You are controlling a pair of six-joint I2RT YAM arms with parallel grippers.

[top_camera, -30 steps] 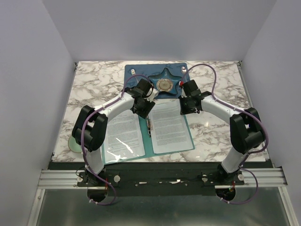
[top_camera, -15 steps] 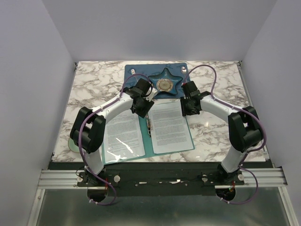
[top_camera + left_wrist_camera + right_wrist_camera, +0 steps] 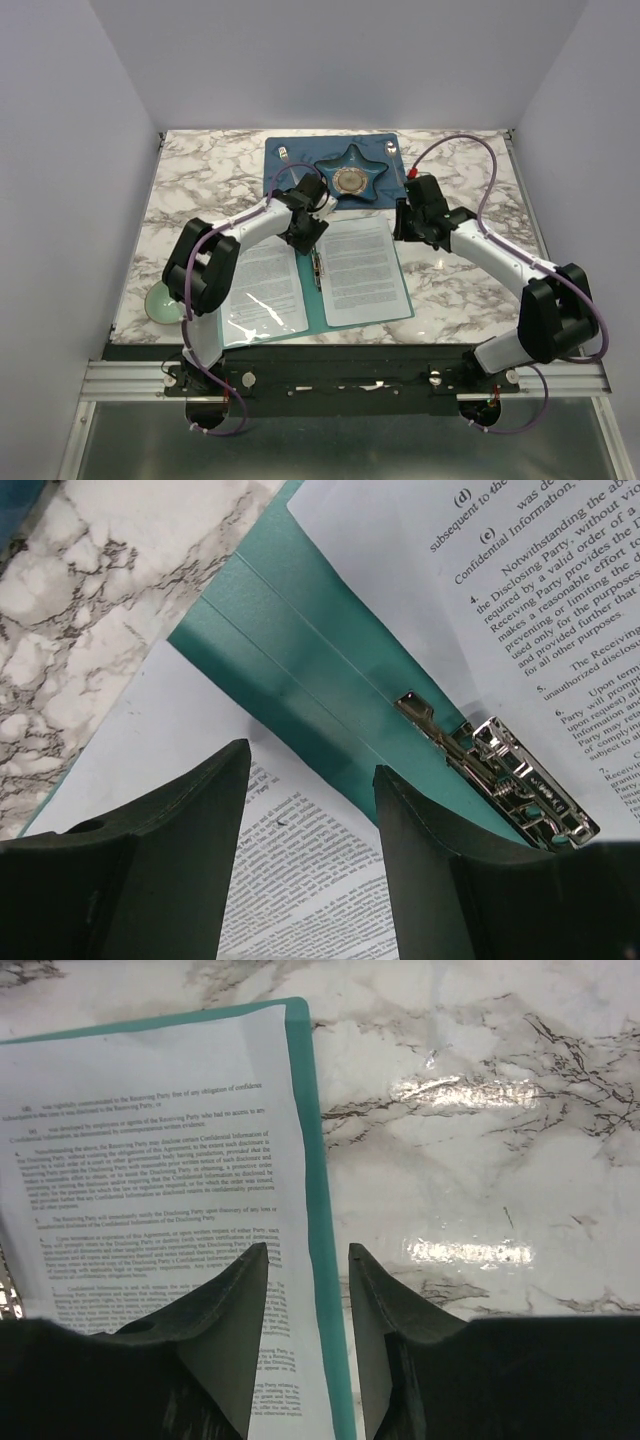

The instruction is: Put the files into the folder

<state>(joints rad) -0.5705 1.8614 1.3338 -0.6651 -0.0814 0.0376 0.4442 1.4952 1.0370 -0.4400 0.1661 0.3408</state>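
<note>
- Marbled counter (image 3: 200, 180) carries the open teal folder (image 3: 300, 670), near the arms.
- Files (image 3: 262, 285) lie on its left half (more on the right).
- Left tool (image 3: 310, 765) hangs beside the spine clip (image 3: 500, 780), fingers apart, gripping nothing.
- Right tool (image 3: 307, 1250) hangs over the folder's right edge, likewise apart.

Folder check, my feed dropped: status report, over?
Left fingers open, empty. Right fingers open, empty. Files lie on both halves of open folder. Nothing blocking.
</note>
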